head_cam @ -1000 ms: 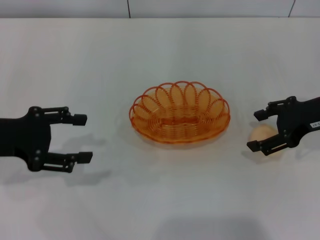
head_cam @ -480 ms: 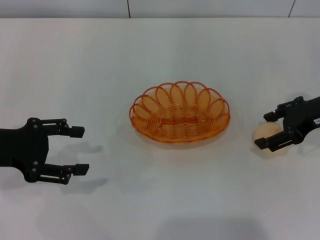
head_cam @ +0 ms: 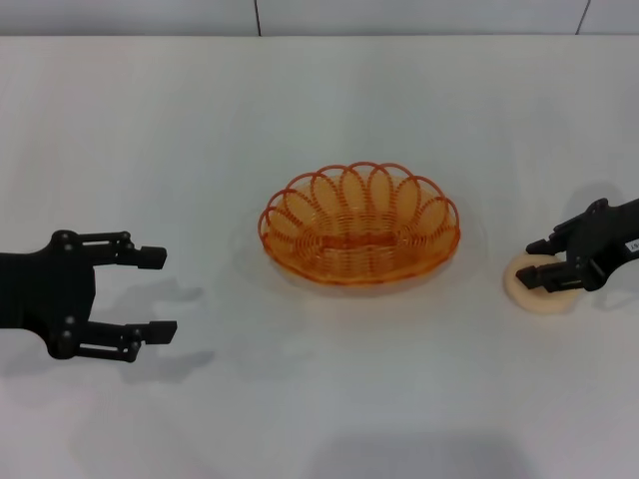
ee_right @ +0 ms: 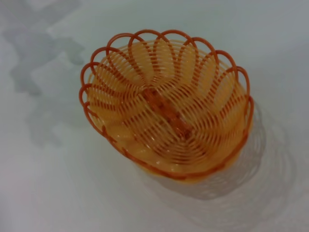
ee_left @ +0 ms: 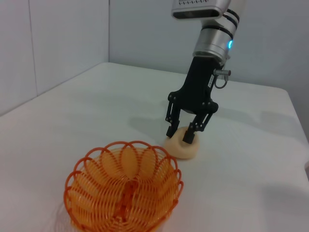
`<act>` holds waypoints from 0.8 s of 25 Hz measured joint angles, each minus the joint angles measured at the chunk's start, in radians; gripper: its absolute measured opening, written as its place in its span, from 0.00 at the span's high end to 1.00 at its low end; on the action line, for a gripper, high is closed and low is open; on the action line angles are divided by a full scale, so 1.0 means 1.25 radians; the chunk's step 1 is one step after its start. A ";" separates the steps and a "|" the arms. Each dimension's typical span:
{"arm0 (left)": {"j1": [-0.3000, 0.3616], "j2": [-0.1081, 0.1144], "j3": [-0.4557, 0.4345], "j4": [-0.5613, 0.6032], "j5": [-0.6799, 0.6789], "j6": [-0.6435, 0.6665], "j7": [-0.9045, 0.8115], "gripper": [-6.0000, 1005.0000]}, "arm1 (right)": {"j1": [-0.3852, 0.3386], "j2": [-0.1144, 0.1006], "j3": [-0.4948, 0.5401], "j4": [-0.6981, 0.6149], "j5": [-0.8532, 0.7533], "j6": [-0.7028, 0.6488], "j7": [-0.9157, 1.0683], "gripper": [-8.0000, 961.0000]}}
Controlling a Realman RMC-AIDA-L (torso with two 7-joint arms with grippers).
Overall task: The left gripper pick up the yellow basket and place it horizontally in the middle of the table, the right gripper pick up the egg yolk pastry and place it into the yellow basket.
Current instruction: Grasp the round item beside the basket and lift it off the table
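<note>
The basket [head_cam: 359,225] sits upright in the middle of the table [head_cam: 319,399], its long side running across my view, nothing inside it. Its looped rim shows whole from my head and from my right wrist, and neither of my grippers touches it.

The pastry [head_cam: 540,286] lies on the table to my right of the basket, a clear gap of bare white between the two. My right gripper [head_cam: 550,262] is down on it: the two black fingers are over the bun, one at its far edge and one over its middle, tips low against it. From my left wrist I see the same thing from across the table, the right gripper [ee_left: 182,131] pointing down at a slant with its fingertips [ee_left: 189,137] pressed on the top of the pastry [ee_left: 181,145], which rests flat on the table. The fingers stand only a little apart, closing over the top of the bun.

My left gripper [head_cam: 158,293] hangs over the table well to my left of the basket, fingers spread wide and holding nothing, pointing toward the basket.
</note>
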 joint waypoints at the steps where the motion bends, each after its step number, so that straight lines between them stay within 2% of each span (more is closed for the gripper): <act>1: 0.000 0.000 0.000 0.000 0.000 0.000 0.000 0.19 | 0.001 0.000 0.000 0.000 0.000 0.002 0.000 0.54; 4: 0.000 0.000 0.000 0.000 0.000 0.000 0.000 0.19 | 0.004 0.000 -0.002 0.007 0.000 0.014 0.000 0.69; 15: -0.009 0.000 -0.006 0.003 0.000 0.000 0.000 0.19 | 0.005 -0.001 -0.005 0.021 -0.003 0.032 -0.005 0.88; 20: -0.010 0.001 -0.006 0.004 0.000 -0.003 0.000 0.19 | 0.001 -0.002 0.001 -0.002 0.001 0.023 -0.004 0.94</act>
